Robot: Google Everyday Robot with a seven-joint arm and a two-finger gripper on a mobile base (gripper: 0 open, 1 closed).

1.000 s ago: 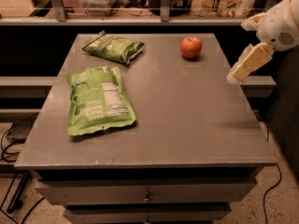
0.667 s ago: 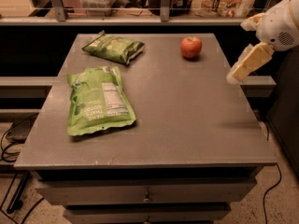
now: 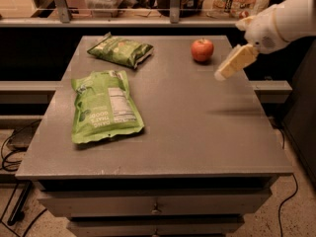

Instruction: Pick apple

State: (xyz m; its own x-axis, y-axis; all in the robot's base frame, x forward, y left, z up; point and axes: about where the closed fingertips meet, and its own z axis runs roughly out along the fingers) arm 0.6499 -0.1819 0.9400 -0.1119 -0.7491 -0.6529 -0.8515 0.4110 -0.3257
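Camera view: a grey table (image 3: 197, 137) fills the middle, with its front edge over a drawer (image 3: 155, 206) that has a small knob.

The big bag (image 3: 103, 107) is green and lies flat on the left half, its lower corner near the left edge. It carries a white nutrition-style panel and white lettering beside it, too small to read for certain. The small bag (image 3: 120, 50), also green, lies by the back-left corner; its print cannot be read. Behind the table a glass-fronted shelf (image 3: 148, 19) holds packages with coloured labels, none legible.

The apple (image 3: 202, 50) is red and sits upright on the table near the back edge, right of centre. It is well apart from both bags and has bare table all round it.

The white arm (image 3: 286, 21) comes in from the upper right. The gripper (image 3: 225, 72), yellowish, slants down and to the left above the table's right side. It hangs just right of the apple and a little nearer the front, not touching it. It is wide open. Its shadow (image 3: 237, 111) falls on the bare tabletop.

The right half and the whole front strip of the table lie open. Cables (image 3: 10, 152) trail on the floor at the left.
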